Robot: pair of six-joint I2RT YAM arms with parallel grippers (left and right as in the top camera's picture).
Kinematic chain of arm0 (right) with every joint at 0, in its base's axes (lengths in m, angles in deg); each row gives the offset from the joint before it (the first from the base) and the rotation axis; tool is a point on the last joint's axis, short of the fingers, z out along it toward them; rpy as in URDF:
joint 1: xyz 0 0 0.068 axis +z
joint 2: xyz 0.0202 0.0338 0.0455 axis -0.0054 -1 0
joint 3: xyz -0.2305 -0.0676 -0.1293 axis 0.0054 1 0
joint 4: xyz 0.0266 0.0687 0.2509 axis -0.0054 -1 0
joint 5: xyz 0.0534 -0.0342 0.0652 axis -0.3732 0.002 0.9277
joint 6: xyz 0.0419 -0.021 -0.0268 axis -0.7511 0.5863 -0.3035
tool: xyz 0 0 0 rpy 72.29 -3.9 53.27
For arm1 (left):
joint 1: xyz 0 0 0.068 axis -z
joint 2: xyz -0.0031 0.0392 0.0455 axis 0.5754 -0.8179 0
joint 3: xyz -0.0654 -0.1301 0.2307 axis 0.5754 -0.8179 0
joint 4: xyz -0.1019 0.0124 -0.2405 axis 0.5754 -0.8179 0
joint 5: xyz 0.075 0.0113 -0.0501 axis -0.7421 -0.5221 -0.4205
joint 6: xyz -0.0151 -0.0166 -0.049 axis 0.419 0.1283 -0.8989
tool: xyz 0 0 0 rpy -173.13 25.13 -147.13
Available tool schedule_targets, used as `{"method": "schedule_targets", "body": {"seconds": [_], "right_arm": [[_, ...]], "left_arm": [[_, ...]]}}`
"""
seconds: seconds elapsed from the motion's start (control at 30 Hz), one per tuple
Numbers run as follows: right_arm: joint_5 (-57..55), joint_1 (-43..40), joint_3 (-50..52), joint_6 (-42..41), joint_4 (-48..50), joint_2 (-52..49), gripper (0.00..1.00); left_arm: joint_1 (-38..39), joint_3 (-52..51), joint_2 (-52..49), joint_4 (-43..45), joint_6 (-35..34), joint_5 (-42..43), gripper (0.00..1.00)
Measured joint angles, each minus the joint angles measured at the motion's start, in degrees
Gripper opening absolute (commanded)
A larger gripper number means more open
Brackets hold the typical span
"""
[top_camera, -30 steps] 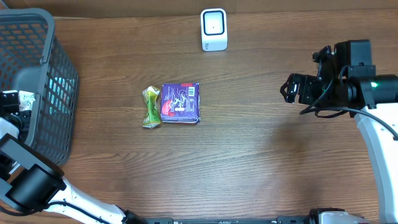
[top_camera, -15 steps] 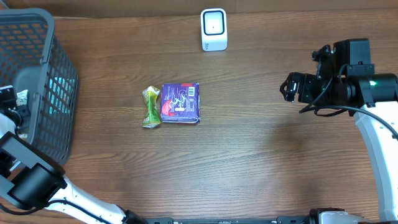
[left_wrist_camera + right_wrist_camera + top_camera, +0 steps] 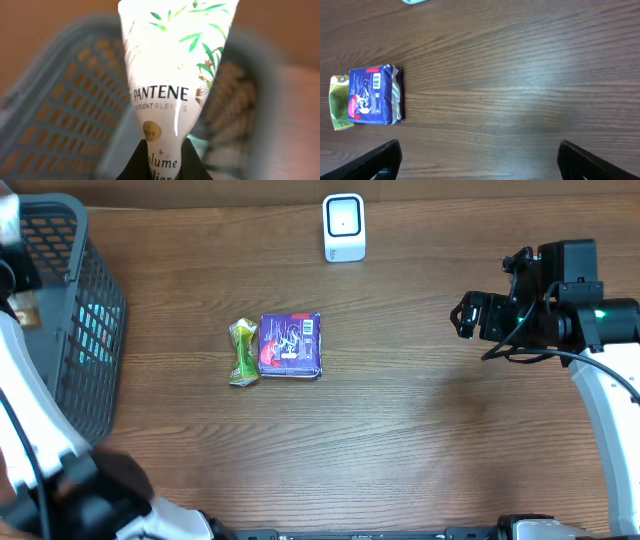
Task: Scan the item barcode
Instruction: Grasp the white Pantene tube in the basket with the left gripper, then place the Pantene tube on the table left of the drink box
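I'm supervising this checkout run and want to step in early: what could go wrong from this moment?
The left hand pinches the Pantene tube only near one end, so it may swing or slip. The basket is close behind; the tube could clip its rim. No barcode shows on the face in the wrist view, so the scanner may miss it.

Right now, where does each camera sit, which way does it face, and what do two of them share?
Overhead: fixed above, facing straight down on the table, white scanner and basket; left arm and right arm show at the edges.
Left wrist: facing along the left gripper, shut on the Pantene tube, blurred basket behind.
Right wrist: facing down at the table between the fingers of the open right gripper.
Shared: overhead and right wrist both show the purple packet and green packet.
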Motion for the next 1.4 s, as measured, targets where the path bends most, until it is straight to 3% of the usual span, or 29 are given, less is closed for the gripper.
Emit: {"method": "schedule_targets", "body": {"seconds": [0.23,0.37,0.5,0.67,0.8,0.93,1.27,1.3,1.33,1.4], "right_arm": [[0.02,0.0,0.0,0.02,0.9,0.0,1.0],[0.04,0.0,0.0,0.02,1.09,0.0,1.0],[0.02,0.0,0.0,0.0,1.05,0.0,1.0],[0.02,0.0,0.0,0.0,1.11,0.0,1.0],[0.02,0.0,0.0,0.02,1.33,0.0,1.0],[0.0,0.0,0.0,0.04,1.29,0.0,1.0],[0.02,0.0,0.0,0.0,1.29,0.0,1.0],[0.0,0.0,0.0,0.0,1.31,0.0,1.0],[0.02,0.0,0.0,0.02,1.29,0.0,1.0],[0.02,0.0,0.0,0.0,1.31,0.0,1.0]], "left_arm": [[13.09,1.97,14.93,-11.08,-6.16,2.19,0.04],[22.32,0.81,14.25,-19.04,-9.05,3.76,0.04],[28.48,-7.5,8.98,-21.62,-13.22,3.28,0.04],[29.62,-21.46,2.19,-14.64,-16.96,1.75,0.04],[29.62,-32.13,-3.54,-0.68,-16.61,0.72,0.04],[29.53,-33.57,-8.96,1.64,-16.61,1.05,0.08],[30.75,-33.4,-12.59,2.99,-16.41,5.33,0.06],[31.45,-33.4,-12.61,3.41,-16.41,6.08,0.07],[32.24,-33.4,-12.63,3.8,-16.39,6.58,0.18],[33.9,-33.4,-12.87,4.59,-16.26,7.67,0.51]]}}
